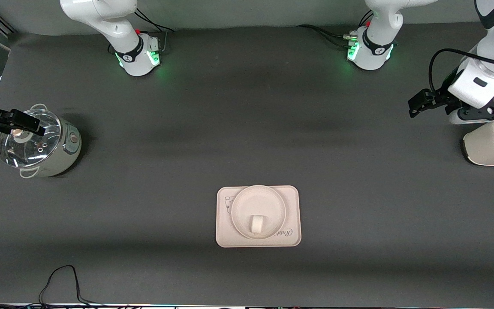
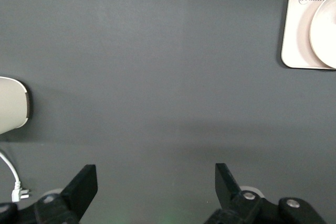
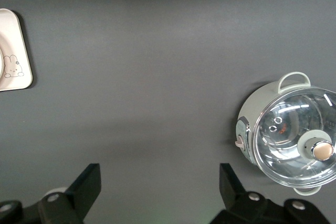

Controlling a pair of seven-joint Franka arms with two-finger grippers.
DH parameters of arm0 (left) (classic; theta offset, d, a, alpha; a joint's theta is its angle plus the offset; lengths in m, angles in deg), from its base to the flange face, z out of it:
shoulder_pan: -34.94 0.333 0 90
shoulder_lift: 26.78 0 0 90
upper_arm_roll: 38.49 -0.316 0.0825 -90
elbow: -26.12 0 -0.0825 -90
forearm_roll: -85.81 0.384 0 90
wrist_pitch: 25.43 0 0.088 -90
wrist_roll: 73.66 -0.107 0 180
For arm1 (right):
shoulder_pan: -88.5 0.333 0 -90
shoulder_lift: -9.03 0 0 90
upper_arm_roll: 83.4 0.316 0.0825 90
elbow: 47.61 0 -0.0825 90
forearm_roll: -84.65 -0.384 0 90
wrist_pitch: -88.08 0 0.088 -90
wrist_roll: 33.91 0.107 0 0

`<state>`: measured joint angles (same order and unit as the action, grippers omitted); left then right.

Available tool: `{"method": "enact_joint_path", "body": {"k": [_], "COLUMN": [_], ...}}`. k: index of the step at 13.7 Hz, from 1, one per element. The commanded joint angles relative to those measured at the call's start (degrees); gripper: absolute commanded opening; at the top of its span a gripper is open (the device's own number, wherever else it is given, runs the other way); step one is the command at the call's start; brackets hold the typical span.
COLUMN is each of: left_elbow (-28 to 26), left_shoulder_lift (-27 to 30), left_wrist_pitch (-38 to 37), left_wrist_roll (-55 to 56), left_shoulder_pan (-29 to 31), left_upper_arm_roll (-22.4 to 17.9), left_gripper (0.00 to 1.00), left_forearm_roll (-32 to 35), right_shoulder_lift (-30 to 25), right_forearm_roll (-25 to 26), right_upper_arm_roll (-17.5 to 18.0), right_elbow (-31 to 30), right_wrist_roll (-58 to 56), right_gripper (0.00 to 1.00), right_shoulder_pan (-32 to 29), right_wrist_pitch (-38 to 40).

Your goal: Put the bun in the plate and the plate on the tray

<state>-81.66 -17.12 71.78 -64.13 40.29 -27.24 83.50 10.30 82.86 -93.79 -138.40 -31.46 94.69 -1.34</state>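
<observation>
The bun (image 1: 256, 224) lies in the round cream plate (image 1: 251, 204), on the part of it nearest the front camera. The plate sits on the cream tray (image 1: 292, 201) at the table's middle, toward the front camera. My left gripper (image 1: 415, 107) is open and empty, up in the air at the left arm's end of the table. Its wrist view (image 2: 155, 174) shows bare mat below it, with a corner of the tray (image 2: 296, 24) and plate (image 2: 326, 30). My right gripper (image 1: 37, 125) is open and empty high over the mat beside the pot; its wrist view (image 3: 159, 174) shows a tray corner (image 3: 16, 72).
A pale green pot with a glass lid (image 1: 37, 143) stands at the right arm's end of the table and shows in the right wrist view (image 3: 289, 135). A white appliance (image 1: 491, 148) stands at the left arm's end. A black cable (image 1: 58, 279) lies near the front edge.
</observation>
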Motion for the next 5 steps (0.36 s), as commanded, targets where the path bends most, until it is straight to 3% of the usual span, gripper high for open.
{"method": "enact_joint_path", "body": {"k": [1, 5], "left_elbow": [1.96, 3.02], "left_shoulder_lift": [0.19, -0.07], "left_wrist_pitch": [-2.72, -3.52], "left_wrist_roll": [0.22, 0.22], "left_shoulder_pan": [0.36, 0.36], "left_upper_arm_roll": [0.35, 0.26], "left_gripper": [1.0, 1.0], "left_forearm_roll": [0.81, 0.73], "right_shoulder_lift": [-1.44, -1.18], "right_forearm_roll": [1.43, 1.43], "right_upper_arm_roll": [0.63, 0.72], "right_elbow": [-1.67, -1.58], "right_wrist_roll": [-0.78, -0.78], "right_gripper": [1.0, 1.0], "right_shoulder_pan": [-0.48, -0.48], "right_wrist_pitch": [-1.02, -0.93]}}
